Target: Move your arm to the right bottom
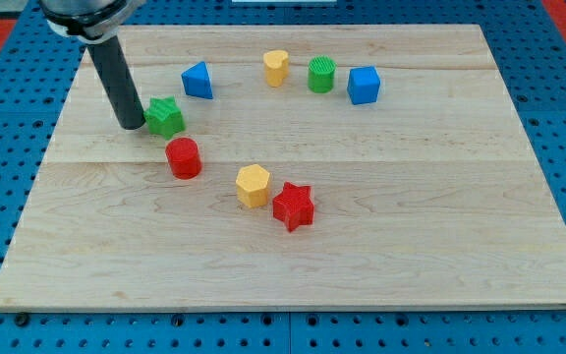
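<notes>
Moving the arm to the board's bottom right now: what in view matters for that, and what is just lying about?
Matters:
my tip, beside the green star
wooden board

Lying about:
red cylinder
yellow hexagon
red star
blue triangle
yellow block
green cylinder
blue cube

Bright, even overhead lighting across the pale wooden bench. Soft, short shadows under each block; no glare. Sharp focus throughout, slight softness at corners.
</notes>
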### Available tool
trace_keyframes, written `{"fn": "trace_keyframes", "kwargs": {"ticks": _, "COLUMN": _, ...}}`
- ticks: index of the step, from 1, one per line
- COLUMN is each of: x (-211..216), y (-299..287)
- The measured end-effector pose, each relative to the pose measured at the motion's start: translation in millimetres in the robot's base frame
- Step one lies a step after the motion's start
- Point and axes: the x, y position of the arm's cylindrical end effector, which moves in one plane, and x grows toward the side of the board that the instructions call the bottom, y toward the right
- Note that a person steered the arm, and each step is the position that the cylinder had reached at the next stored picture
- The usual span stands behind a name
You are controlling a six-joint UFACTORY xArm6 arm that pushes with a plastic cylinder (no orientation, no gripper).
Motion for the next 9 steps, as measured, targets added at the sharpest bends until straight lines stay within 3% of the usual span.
{"fn": "trace_keyframes", "kwargs": {"ticks": 1, "x": 48.5, "y": -19.1}}
{"fn": "trace_keyframes", "kwargs": {"ticks": 3, "x": 192.9, "y": 88.0}}
{"fn": "trace_keyframes", "kwargs": {"ticks": 4, "x": 203.1, "y": 173.0}}
{"fn": "trace_keyframes", "kwargs": {"ticks": 6, "x": 203.9, "y": 243.9}}
{"fn": "trace_keyframes", "kwargs": {"ticks": 9, "x": 207.9, "y": 475.1}}
